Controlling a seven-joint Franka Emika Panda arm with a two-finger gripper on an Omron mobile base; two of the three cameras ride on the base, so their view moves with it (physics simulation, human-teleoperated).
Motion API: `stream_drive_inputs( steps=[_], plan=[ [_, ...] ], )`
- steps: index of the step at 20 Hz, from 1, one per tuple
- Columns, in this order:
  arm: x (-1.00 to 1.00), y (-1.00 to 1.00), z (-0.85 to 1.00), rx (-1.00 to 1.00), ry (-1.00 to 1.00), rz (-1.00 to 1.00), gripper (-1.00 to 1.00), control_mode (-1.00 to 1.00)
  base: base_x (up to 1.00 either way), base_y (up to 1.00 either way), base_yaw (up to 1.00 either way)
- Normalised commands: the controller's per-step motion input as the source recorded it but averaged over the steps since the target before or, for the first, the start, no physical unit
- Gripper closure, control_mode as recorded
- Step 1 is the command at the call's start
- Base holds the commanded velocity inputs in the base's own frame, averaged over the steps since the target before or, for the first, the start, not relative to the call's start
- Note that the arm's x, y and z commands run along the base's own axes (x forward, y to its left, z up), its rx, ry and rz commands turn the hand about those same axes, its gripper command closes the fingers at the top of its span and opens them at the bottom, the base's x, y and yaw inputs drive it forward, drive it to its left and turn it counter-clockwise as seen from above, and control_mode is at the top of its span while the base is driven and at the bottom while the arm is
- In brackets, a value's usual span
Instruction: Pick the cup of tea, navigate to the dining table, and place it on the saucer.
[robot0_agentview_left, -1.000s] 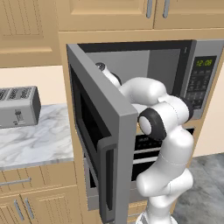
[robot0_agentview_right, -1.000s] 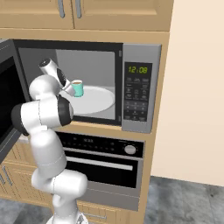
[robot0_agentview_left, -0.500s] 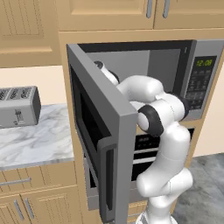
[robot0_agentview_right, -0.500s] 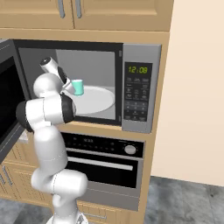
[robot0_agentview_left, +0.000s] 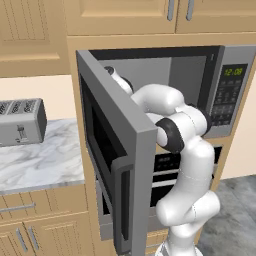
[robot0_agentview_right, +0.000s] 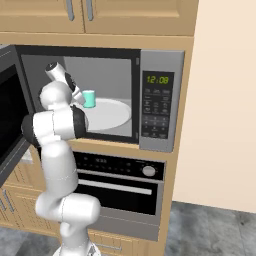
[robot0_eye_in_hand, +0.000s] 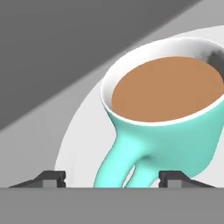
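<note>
- Fingers (robot0_eye_in_hand: 177, 176) of the gripper (robot0_eye_in_hand: 114, 178) stand spread, one on each side of the handle of the cup of tea (robot0_eye_in_hand: 168, 114); they hold the cup by it.
- Cup of tea, teal with a white inner rim, is filled close to the brim with brown liquid and has its handle turned toward the hand.
- It is tilted and being lifted off the round white turntable plate (robot0_agentview_right: 112, 113) inside the microwave (robot0_agentview_right: 157, 102), toward the plate's left edge as seen from the right base view.
- Microwave door (robot0_agentview_left: 112, 150) hangs wide open to the left, and the arm reaches past it into the cavity.
- Below the microwave sits a built-in oven (robot0_agentview_right: 117, 187).
- Off to the left, a silver toaster (robot0_agentview_left: 21, 121) rests on the marble worktop (robot0_agentview_left: 42, 160), near its back edge.
</note>
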Motion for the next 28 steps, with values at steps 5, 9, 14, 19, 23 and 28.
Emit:
stream_drive_inputs(
  steps=[5,9,14,19,23,28],
  plan=[
    [-0.23,-0.46,-0.05,0.0,0.0,0.0,1.0,-1.0,0.0,0.0,0.0],
    [-0.46,-0.56,-0.13,0.0,0.0,0.0,1.0,-1.0,0.0,0.0,0.0],
    [-0.81,-0.4,-0.19,0.0,-0.01,0.0,1.0,-1.0,0.0,0.0,0.0],
    [-1.0,-0.25,-0.09,0.0,-0.05,0.0,1.0,-1.0,0.0,0.0,0.0],
    [-1.0,-0.25,0.2,0.01,-0.07,0.0,1.0,-1.0,0.0,0.0,0.0],
    [-1.0,-0.22,0.63,0.03,-0.01,0.07,1.0,-1.0,0.0,0.0,0.0]
  ],
)
